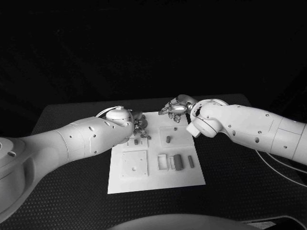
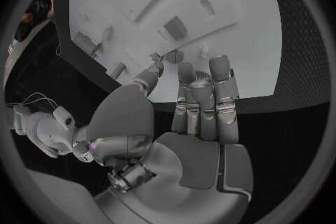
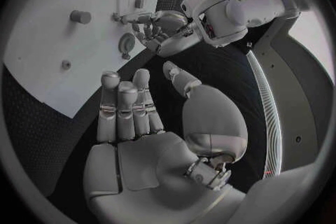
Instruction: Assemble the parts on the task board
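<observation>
Left hand [image 1: 138, 125], fingers apart and holding nothing, hovers over the task board's [image 1: 156, 179] far-left parts, nearer them than the right hand [image 1: 175, 108], likewise empty, at the far edge.

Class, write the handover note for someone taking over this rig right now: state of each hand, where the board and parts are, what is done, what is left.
Left hand: empty, fingers bent and apart, over the left edge of the task board.
Right hand: empty, fingers extended, at the board's far edge, a little right of centre.
Parts: several small pieces lie in the board's near half; a small one sits mid-board. Whether any is fully seated cannot be told.
Done: nothing picked up.
Left: grasp the parts and fit them into the board.
</observation>
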